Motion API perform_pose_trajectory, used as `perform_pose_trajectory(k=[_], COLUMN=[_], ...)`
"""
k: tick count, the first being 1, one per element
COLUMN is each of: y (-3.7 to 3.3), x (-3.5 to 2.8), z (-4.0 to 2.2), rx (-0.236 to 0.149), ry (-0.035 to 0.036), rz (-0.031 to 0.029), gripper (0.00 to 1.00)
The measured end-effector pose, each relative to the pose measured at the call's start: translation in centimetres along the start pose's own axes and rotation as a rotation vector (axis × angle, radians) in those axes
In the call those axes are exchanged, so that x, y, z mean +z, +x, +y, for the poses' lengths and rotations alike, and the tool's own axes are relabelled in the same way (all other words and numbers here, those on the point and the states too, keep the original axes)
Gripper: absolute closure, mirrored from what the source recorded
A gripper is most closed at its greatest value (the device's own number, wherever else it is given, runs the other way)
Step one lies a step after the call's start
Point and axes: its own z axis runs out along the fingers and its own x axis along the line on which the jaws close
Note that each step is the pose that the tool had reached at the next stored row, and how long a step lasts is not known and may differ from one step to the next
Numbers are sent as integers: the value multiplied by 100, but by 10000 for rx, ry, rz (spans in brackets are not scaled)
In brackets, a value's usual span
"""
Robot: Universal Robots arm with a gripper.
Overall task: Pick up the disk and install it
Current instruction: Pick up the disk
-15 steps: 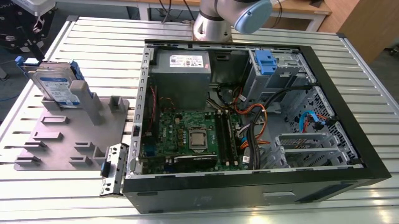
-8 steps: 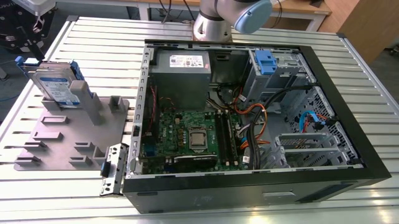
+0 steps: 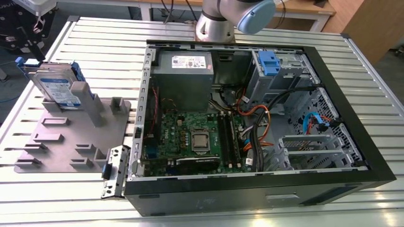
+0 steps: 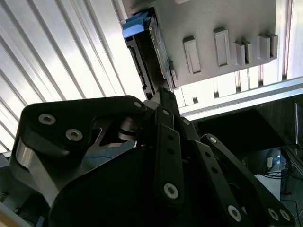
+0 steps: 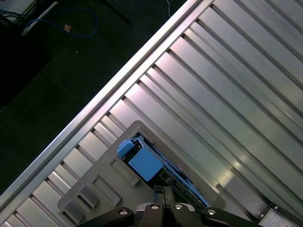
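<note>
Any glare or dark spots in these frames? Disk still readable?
Exterior view: even light, disk clear in its grey holder. Second wrist view: glare blows out the table slats, gripper dark in the foreground. First wrist view: bright streaks on the slats, floor dark, disk's blue rail distinct.

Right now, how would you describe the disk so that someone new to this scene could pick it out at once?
At the exterior view's left of the open computer case lies a grey fixture plate with upright blocks. The disk stands on edge at its far corner. Unlike the blocks around it, it is silver, with a blue-and-white label and blue side rails.
</note>
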Motion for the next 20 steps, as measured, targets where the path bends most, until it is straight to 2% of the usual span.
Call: perform_pose_trajectory(k=[20], y=[0], x=[0], z=[0], rx=[-81], ry=[-1], rz=[3], gripper=[89])
